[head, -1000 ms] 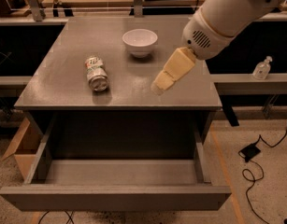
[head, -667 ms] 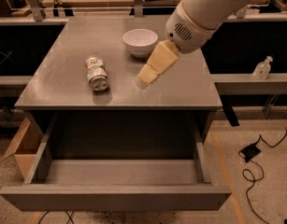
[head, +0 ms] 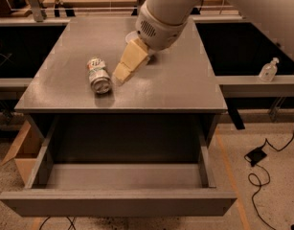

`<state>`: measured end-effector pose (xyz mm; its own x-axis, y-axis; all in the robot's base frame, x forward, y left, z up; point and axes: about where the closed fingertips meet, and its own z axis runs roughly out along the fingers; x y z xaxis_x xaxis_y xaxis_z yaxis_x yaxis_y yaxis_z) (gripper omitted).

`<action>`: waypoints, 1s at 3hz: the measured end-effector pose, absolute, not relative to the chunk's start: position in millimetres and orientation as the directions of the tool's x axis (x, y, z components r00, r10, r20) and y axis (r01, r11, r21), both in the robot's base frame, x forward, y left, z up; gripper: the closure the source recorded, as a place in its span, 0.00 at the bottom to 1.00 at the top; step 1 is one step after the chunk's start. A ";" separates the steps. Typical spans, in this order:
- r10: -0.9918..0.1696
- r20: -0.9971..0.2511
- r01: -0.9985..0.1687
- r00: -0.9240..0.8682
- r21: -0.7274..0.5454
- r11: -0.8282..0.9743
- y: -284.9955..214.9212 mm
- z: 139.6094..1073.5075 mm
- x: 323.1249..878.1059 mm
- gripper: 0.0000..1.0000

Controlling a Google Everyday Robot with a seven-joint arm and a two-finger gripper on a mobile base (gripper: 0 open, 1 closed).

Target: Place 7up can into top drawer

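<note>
grey metal makes up the whole desk, and its flat top takes up the upper middle of the view. the 7up can lies on its side on the left half of that top, nearer the front edge than the back edge and well in from the front-left corner. one silver end faces the front edge, and the whitish-green label faces up.

the gripper hangs from a thick white arm that comes in over the back-right part of the desk. its cream wedge slants down toward the front-left, and its tip sits just to the right of the can, with a narrow gap between them. it holds nothing. whether it is clenched or released cannot be told, nor whether its tip touches the top.

a sliver of a white bowl shows beside the arm, toward the back edge.

below the front edge the top drawer stands open, its plain front panel nearest the camera and its low side walls running back under the desk. the can is on the desk top, not in the drawer.
</note>
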<state>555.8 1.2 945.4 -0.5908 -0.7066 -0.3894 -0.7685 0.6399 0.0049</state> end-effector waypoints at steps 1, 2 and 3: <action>-0.685 -0.360 -0.739 -0.634 0.022 0.673 23.6 938.4 570.6 0.00; -0.643 -0.333 -0.694 -0.690 0.051 0.718 37.7 932.0 587.5 0.00; -0.610 -0.302 -0.655 -0.733 0.070 0.753 56.5 926.7 597.1 0.00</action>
